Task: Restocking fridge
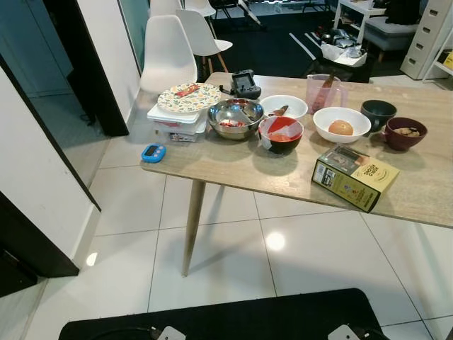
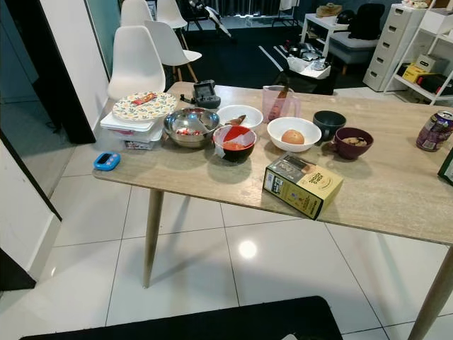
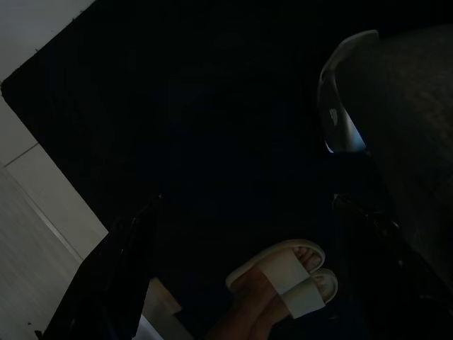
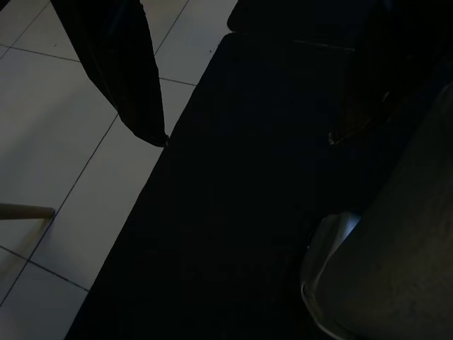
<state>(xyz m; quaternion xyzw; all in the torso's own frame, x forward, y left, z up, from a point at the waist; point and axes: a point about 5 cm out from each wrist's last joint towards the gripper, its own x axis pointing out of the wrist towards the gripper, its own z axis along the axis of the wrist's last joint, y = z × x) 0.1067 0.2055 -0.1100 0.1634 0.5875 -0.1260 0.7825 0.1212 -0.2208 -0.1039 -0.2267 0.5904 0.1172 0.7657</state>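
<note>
A wooden table [image 1: 233, 168] stands ahead with food on it. A yellow carton [image 1: 354, 177] lies near the front edge. Behind it stand a steel bowl [image 1: 235, 117], a red bowl [image 1: 281, 134], a white bowl holding a round orange thing [image 1: 341, 125], a dark bowl [image 1: 378, 112], a maroon bowl [image 1: 405, 133] and a pink jug [image 1: 323, 92]. A patterned plate [image 1: 187, 98] rests on stacked white containers at the left end. Both arms hang low over a black mat. My left gripper [image 3: 246, 205] is open, and my right gripper [image 4: 248, 138] is open too, nothing between the fingers.
A blue timer [image 1: 153, 152] sits at the table's left corner; a purple can [image 2: 434, 132] stands far right. White chairs [image 1: 168, 57] stand behind the table. A black mat [image 1: 233, 319] lies at my feet. A person's slippered foot [image 3: 283, 283] is on the mat.
</note>
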